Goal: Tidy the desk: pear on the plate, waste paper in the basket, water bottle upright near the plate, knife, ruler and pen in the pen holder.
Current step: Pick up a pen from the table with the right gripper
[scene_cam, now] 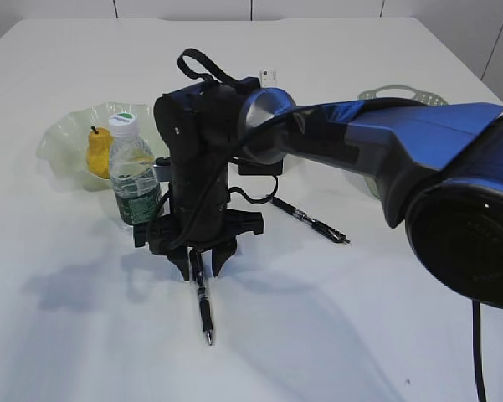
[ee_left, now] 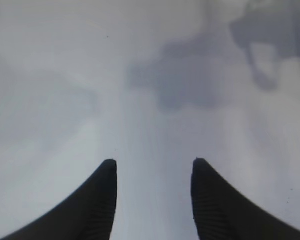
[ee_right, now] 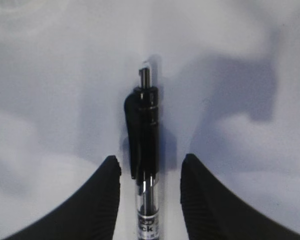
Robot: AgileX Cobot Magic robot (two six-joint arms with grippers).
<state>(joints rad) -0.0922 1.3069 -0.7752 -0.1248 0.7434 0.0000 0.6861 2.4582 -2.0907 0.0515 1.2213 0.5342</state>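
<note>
A black pen (scene_cam: 204, 306) lies on the white table, and my right gripper (scene_cam: 201, 268) points straight down over its clip end. In the right wrist view the pen (ee_right: 146, 130) runs between the fingers of the right gripper (ee_right: 150, 159), which is open with a gap on each side. A second pen (scene_cam: 311, 223) lies behind the arm. The pear (scene_cam: 99, 152) sits on the pale green plate (scene_cam: 63, 138). The water bottle (scene_cam: 134, 177) stands upright beside the plate. My left gripper (ee_left: 153, 161) is open over bare table. Knife, ruler, waste paper and pen holder are out of view.
A pale basket (scene_cam: 402, 92) stands at the back right, partly behind the blue right arm (scene_cam: 385, 142). A small white item (scene_cam: 268, 77) lies at the back centre. The bottle stands just left of the right gripper's body.
</note>
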